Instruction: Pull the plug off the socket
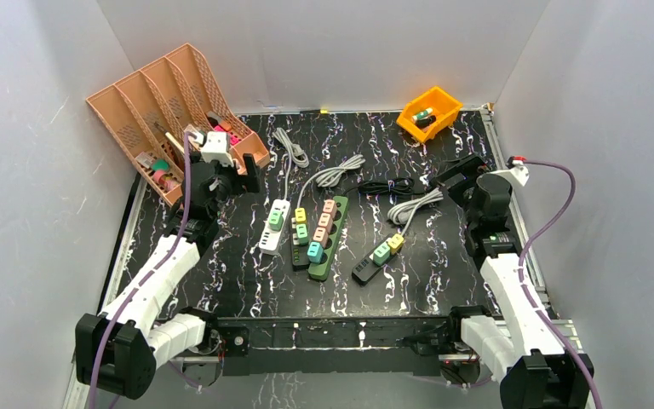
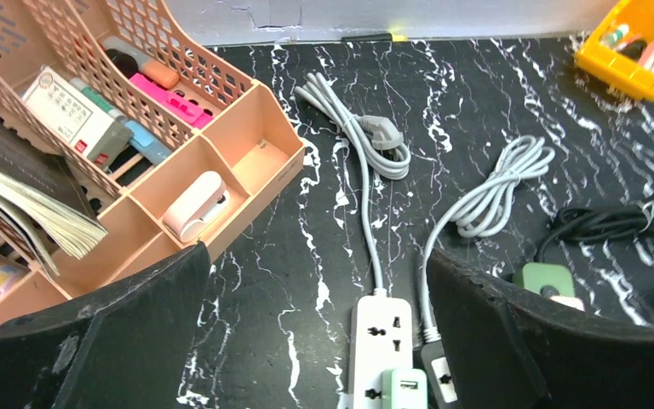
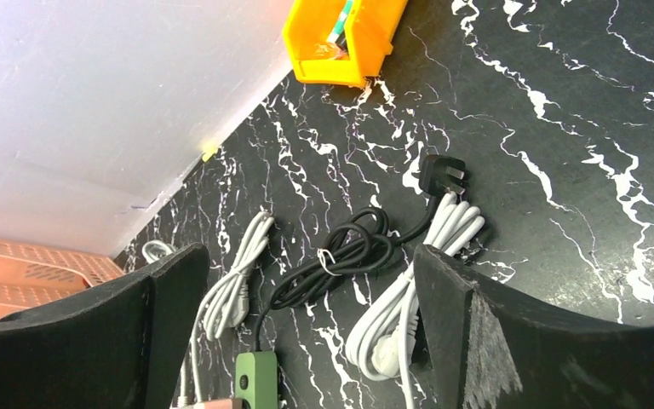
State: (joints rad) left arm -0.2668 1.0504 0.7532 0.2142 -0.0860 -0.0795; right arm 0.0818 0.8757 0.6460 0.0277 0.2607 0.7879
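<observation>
Left fingers (image 2: 128,332) and right fingers (image 3: 519,341) wide apart, empty; green plug (image 2: 405,388) in white power strip (image 2: 381,332); box label (image 2: 66,104) print illegible.

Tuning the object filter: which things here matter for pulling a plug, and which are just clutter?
Job: white power strip, dark strip beside it, green power strip, black strip on the right, their coloured plugs.
Clutter: desk organiser, yellow bin.
</observation>
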